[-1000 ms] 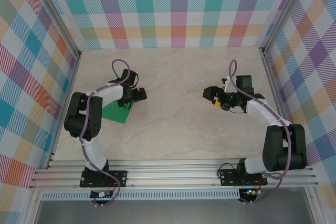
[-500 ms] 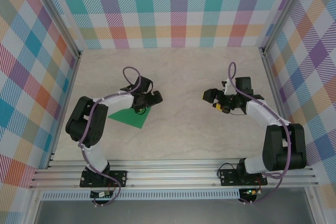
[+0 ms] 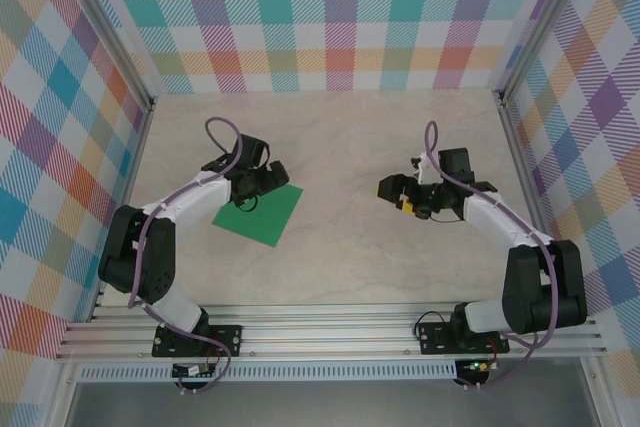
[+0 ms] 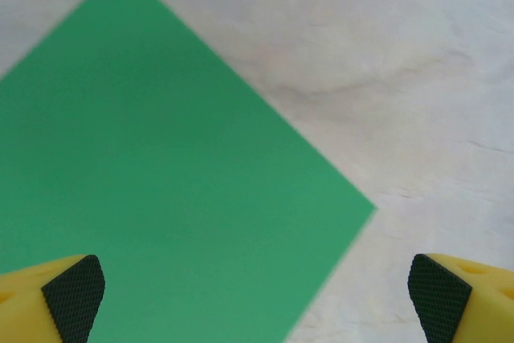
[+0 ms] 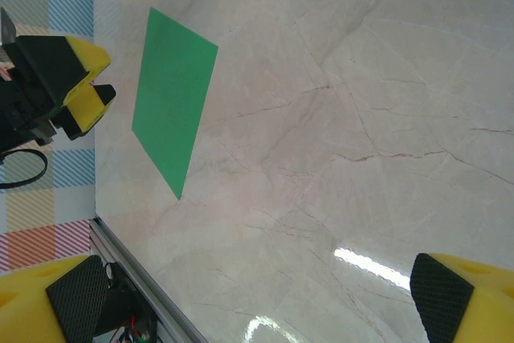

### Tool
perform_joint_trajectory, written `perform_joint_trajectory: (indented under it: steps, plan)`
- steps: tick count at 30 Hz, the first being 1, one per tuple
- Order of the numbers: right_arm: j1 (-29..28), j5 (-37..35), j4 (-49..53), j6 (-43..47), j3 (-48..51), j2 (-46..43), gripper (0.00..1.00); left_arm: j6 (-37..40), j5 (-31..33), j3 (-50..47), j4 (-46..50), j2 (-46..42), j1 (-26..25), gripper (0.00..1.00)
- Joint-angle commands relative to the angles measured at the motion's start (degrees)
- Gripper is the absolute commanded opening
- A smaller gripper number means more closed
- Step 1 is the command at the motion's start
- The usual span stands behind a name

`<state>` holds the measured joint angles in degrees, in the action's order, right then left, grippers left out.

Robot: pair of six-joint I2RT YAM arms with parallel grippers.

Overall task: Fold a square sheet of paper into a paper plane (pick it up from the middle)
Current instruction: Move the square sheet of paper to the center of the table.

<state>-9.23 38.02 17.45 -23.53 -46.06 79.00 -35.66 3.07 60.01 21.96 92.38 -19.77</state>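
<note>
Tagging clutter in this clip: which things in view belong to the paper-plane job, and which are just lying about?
Job: paper, flat and unfolded; left gripper, open over the paper; right gripper, open, apart from the paper.
Just there: table; checked walls; rail.

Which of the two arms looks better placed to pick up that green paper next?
Left. The left gripper, open, hovers at the edge of the square sheet of paper; the right gripper, also open, sits well apart from it.

No text, label, brand, number or sign can be read on anything here.
</note>
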Motion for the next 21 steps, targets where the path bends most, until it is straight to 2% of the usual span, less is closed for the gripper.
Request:
perform_joint_trajectory:
  steps: [1, 8, 14, 21]
  plan:
    - [-1.19, 0.52, 0.11, 0.18, 1.33, -0.89, 1.00, 1.90, -1.85, -3.40, 1.06, 1.06, 1.27, 1.00]
    - [-3.11, -0.60, -1.56, -1.58, 2.51, -0.60, 1.00, -1.88, -8.40, -8.85, -5.29, 3.28, 0.09, 1.00]
    - [-3.82, -2.76, -2.56, -2.99, 3.78, -0.21, 1.00, -8.63, -9.14, -14.97, -11.67, 2.13, -3.96, 1.00]
    - [-4.21, -3.76, -3.26, -4.32, 5.45, -0.13, 1.00, -21.07, -6.48, -18.32, -18.36, 1.43, -11.10, 1.00]
